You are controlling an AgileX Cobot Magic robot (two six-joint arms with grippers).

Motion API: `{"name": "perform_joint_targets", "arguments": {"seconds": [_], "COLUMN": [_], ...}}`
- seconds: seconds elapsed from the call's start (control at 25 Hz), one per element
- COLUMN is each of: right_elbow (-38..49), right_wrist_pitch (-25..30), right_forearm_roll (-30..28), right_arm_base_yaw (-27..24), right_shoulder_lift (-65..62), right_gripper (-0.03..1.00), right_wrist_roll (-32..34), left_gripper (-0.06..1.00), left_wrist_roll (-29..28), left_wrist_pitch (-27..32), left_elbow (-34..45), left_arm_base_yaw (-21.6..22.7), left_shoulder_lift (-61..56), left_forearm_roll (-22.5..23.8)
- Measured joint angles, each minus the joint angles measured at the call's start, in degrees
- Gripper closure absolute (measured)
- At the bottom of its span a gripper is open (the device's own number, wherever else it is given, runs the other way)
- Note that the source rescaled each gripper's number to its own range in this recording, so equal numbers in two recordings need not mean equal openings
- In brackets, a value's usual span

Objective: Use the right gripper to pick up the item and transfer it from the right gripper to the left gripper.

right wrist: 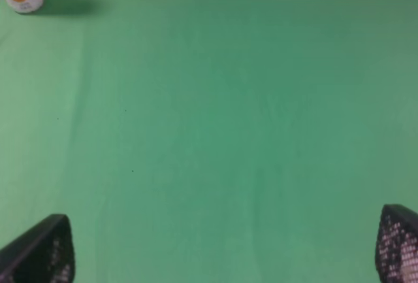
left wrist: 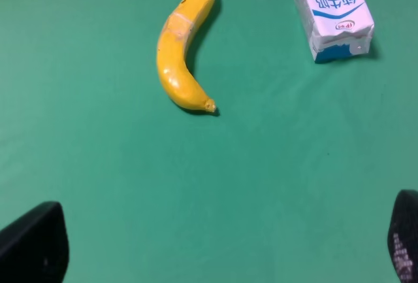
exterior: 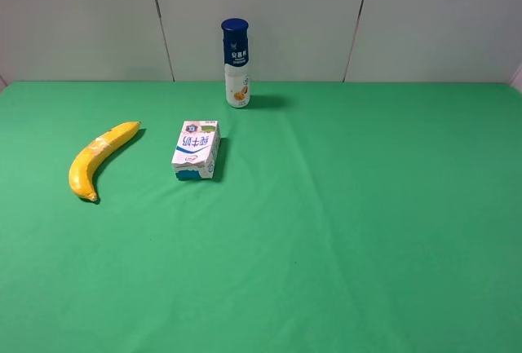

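I see the banana (exterior: 99, 157) lying at the left of the frame on the green worktop (exterior: 367, 222), just left of the milk carton (exterior: 196, 150). Both my tools are spread and empty: left tool (left wrist: 222, 247), right tool (right wrist: 225, 250).

Setting: robot test station or lab bench — not a lived-in room.

- Surface: flat desk (exterior: 367, 231) covered edge to edge in a plain, bright green cloth with faint creases.
- Backdrop: plain pale grey-white wall panels (exterior: 261, 19) with thin dark vertical seams, standing right behind the desk; no furniture or decoration in view.
- Props: three grocery items laid out well apart on the cloth — a curved yellow banana (exterior: 96, 160), a small white-and-blue milk carton (exterior: 196, 150) lying flat, and a tall upright white bottle with a dark blue cap (exterior: 236, 63) near the backdrop.
- Equipment: black end effector fingertips (left wrist: 36, 244) at the wrist views' edges.
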Motion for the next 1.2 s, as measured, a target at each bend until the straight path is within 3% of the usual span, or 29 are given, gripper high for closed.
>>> {"name": "perform_joint_targets", "arguments": {"seconds": [1.2], "right_elbow": [0.0], "right_wrist_pitch": [0.0], "right_forearm_roll": [0.0], "right_arm_base_yaw": [0.0], "right_shoulder_lift": [0.0], "right_gripper": [-0.03], "right_wrist_roll": [0.0], "left_gripper": [-0.02], "left_wrist_roll": [0.0], "left_wrist_pitch": [-0.05], "left_elbow": [0.0], "left_arm_base_yaw": [0.0], "left_shoulder_lift": [0.0], "left_forearm_roll": [0.0]}}
